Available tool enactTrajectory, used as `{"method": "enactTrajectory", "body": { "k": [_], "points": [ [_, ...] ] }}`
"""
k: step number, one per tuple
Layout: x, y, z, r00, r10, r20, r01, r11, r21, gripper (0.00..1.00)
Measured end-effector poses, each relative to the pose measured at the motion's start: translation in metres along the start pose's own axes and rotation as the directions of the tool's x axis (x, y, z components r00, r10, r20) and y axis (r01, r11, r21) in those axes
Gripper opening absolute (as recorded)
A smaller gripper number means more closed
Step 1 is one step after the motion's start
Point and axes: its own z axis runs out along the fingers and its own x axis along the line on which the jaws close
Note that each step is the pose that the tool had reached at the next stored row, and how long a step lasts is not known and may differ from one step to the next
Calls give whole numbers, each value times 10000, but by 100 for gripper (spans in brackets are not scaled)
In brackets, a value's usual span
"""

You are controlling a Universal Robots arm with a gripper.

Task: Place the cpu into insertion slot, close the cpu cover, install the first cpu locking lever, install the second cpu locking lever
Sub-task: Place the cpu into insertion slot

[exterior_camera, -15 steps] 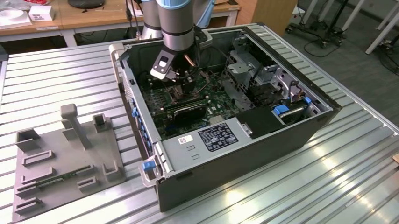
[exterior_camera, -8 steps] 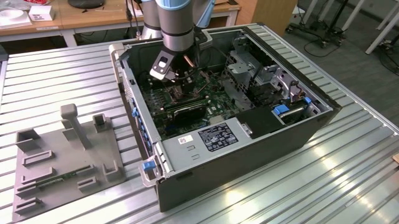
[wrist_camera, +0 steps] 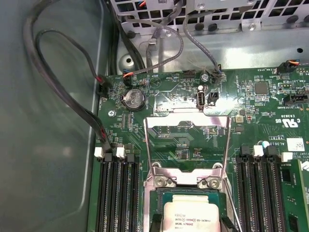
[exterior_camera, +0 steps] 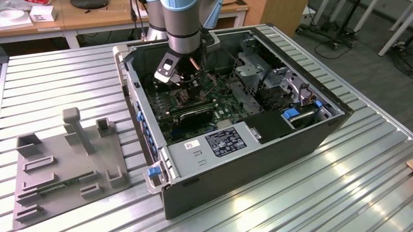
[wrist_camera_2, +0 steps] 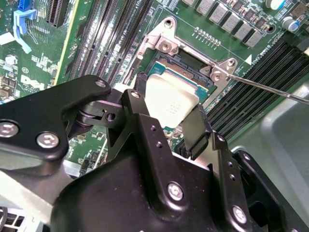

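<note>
Inside the open computer case (exterior_camera: 271,169) on the counter (exterior_camera: 368,188), my fingers (wrist_camera_2: 194,128) clench the cpu (wrist_camera_2: 169,99) by two opposite edges, within the insertion slot's (wrist_camera_2: 186,65) silver rim. The cpu cover (wrist_camera: 161,121) lies swung open just beyond.

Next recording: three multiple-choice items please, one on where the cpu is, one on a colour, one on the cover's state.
1. Where is the cpu? A. On the grey tray. B. At the insertion slot, between the fingers of the gripper. C. On the table.
2. The motherboard is which colour? A. Green. B. Blue. C. Red.
3. The cpu cover is: A. shut over the cpu. B. outside the case. C. swung open.
Answers: 1 B, both wrist views show black fingers flanking it at the socket. 2 A, the board shows green. 3 C, its frame lies folded back in the first wrist view.
</note>
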Motion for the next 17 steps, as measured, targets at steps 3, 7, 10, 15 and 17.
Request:
{"method": "enactTrajectory", "body": {
  "k": [3, 7, 10, 15, 17],
  "points": [
    [0, 0, 0, 10000, 10, 1, -10, 10000, 0, 54],
    [0, 0, 0, 10000, 13, 2, -13, 10000, -1, 54],
    [0, 0, 0, 10000, 15, 2, -15, 10000, -1, 54],
    [0, -2, 1, 10000, -34, -7, 34, 10000, -80, 54],
    [0, -2, 1, 10000, -51, -9, 51, 9999, -89, 54]
  ]
}}
